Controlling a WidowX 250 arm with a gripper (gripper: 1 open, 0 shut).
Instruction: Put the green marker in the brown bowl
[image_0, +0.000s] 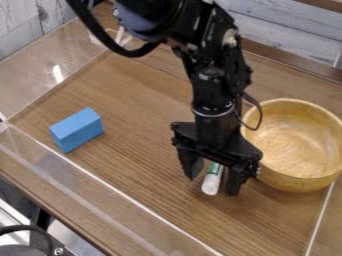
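The green marker (210, 181) lies on the wooden table, its white end toward the front; only its lower part shows between the black fingers. My gripper (214, 175) points straight down and is open, one finger on each side of the marker, low over the table. The brown bowl (295, 145) stands just right of the gripper, upright and holding nothing.
A blue rectangular block (76, 129) lies at the left of the table. Clear plastic walls (27, 165) run along the table's front and left edges. A clear stand (112, 38) is at the back left.
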